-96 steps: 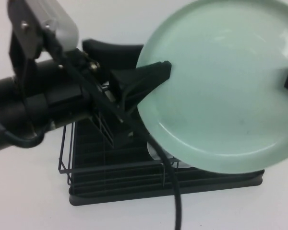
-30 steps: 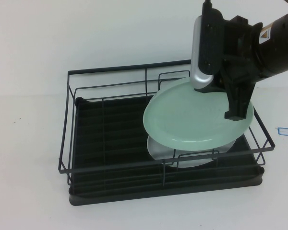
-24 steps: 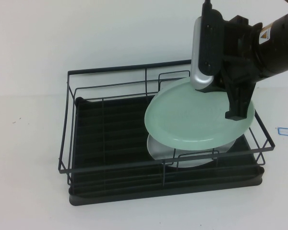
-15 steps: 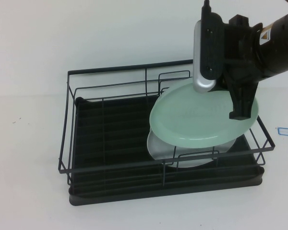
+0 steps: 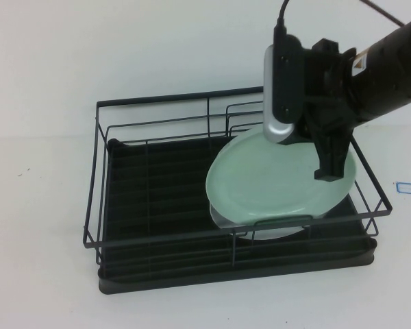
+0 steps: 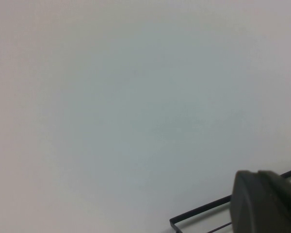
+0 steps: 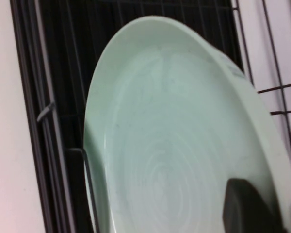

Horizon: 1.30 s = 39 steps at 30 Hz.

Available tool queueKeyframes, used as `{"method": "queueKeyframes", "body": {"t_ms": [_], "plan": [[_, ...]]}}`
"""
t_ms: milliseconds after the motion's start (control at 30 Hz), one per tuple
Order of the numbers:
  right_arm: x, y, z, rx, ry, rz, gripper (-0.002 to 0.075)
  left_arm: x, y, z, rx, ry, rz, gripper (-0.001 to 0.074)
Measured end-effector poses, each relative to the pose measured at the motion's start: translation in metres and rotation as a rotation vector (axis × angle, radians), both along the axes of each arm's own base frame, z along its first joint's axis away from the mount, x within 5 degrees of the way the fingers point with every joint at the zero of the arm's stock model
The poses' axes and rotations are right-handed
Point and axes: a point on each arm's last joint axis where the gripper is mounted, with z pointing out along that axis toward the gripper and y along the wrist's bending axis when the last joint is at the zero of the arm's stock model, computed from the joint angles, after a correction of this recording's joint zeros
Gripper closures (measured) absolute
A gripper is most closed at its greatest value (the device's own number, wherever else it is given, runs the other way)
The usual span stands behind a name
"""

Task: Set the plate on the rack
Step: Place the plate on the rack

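My right gripper (image 5: 329,168) is shut on the rim of the pale mint-green plate (image 5: 267,185) and holds it tilted, low over the right part of the black wire rack (image 5: 157,199). In the right wrist view the plate (image 7: 174,145) fills the picture, with the right gripper (image 7: 247,208) on its inner face and the rack (image 7: 63,73) below. My left gripper (image 6: 266,204) is out of the high view. It shows only as a dark shape in the left wrist view, next to a corner of the rack's wire rim (image 6: 199,214).
A white plate (image 5: 274,234) lies in the rack right under the mint plate, mostly covered by it. The rack's left half holds nothing. A small blue-edged mark (image 5: 407,186) lies on the white table to the right of the rack.
My right gripper has lowered the plate and shifted it a little left, closer onto the white plate. The left arm, which held the plate 3.2 s ago, has left the high view.
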Motion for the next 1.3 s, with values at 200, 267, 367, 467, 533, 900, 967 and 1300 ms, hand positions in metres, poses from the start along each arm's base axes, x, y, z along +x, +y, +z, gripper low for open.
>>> {"method": "queueKeyframes", "body": {"t_ms": [200,267,367,467,533,900,967,1300], "plan": [[0.004,0.003,-0.01,-0.014,0.026,0.002,0.06,0.0,0.0,0.0,-0.013,0.003,-0.003,0.0735],[0.005,0.004,-0.013,-0.018,0.036,0.003,0.06,0.0,0.0,0.0,-0.018,0.004,-0.004,0.0735],[0.007,0.005,-0.017,-0.025,0.047,0.003,0.06,0.0,0.0,0.0,-0.018,0.004,-0.004,0.0735],[0.008,0.005,-0.019,-0.03,0.056,0.004,0.06,0.001,0.0,-0.002,-0.017,0.009,-0.005,0.0735],[0.007,0.005,-0.019,-0.031,0.059,0.005,0.0598,0.001,0.0,-0.003,-0.016,0.011,-0.005,0.0735],[0.003,0.004,-0.023,-0.045,0.136,-0.021,0.0418,0.002,-0.001,-0.006,-0.012,0.02,-0.005,0.0735],[0.003,0.003,-0.023,-0.041,0.147,-0.034,0.037,0.002,-0.001,-0.007,-0.01,0.023,-0.005,0.0735],[-0.004,0.002,-0.017,-0.019,0.182,-0.056,0.0298,0.003,-0.002,-0.009,-0.007,0.029,-0.008,0.0735]]}}
